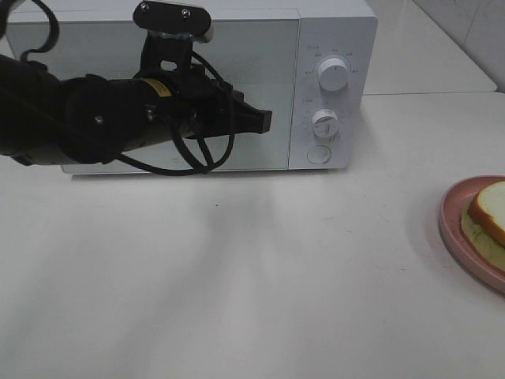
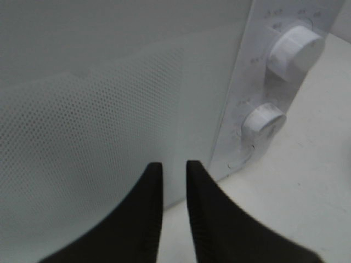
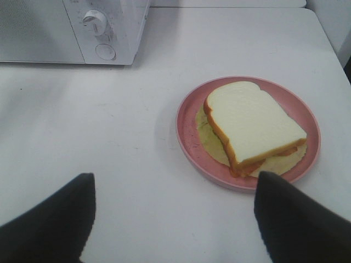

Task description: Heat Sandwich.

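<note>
The sandwich (image 3: 253, 125), white bread with orange-brown crust and pale filling, lies on a round pink plate (image 3: 189, 137) on the table; in the high view it shows at the right edge (image 1: 489, 215). The white microwave (image 1: 237, 47) stands at the back with its door closed. My left gripper (image 1: 264, 120) hovers in front of the door near its right edge, its black fingers (image 2: 205, 208) nearly together and holding nothing (image 2: 171, 167). My right gripper (image 3: 174, 181) is open, above the table just short of the plate, and out of the high view.
The microwave's panel has two white knobs (image 1: 334, 73) (image 1: 324, 122) and a round button (image 1: 318, 154). A second white table (image 1: 426, 47) stands behind at the right. The white tabletop (image 1: 237, 284) stretches in front of the microwave.
</note>
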Robot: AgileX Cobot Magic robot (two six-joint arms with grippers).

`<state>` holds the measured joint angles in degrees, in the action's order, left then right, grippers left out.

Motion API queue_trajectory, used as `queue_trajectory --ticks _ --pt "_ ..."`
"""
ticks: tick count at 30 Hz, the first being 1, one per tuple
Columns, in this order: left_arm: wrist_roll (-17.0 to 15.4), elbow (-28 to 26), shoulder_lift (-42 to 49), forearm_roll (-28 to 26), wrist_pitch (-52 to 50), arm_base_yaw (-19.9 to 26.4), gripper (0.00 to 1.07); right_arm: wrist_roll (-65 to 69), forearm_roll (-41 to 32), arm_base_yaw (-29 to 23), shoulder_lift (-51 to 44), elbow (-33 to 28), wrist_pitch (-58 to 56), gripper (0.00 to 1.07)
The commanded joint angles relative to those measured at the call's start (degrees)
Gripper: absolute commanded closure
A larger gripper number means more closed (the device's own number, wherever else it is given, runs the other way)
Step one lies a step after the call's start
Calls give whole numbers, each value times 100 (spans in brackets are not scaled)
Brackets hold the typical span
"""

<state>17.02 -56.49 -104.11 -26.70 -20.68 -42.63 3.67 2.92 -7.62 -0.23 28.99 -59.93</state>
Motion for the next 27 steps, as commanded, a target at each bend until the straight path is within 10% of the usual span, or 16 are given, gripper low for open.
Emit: queue_trajectory --ticks 1,5,27 --pt "29 52 390 -23 871 -29 45 -69 -23 29 -155 -11 40 31" --pt "23 52 722 -23 1891 -29 2 -69 -23 29 -155 -11 40 31" --pt "-109 23 1696 458 6028 607 2 -69 -23 29 -155 -11 40 31"
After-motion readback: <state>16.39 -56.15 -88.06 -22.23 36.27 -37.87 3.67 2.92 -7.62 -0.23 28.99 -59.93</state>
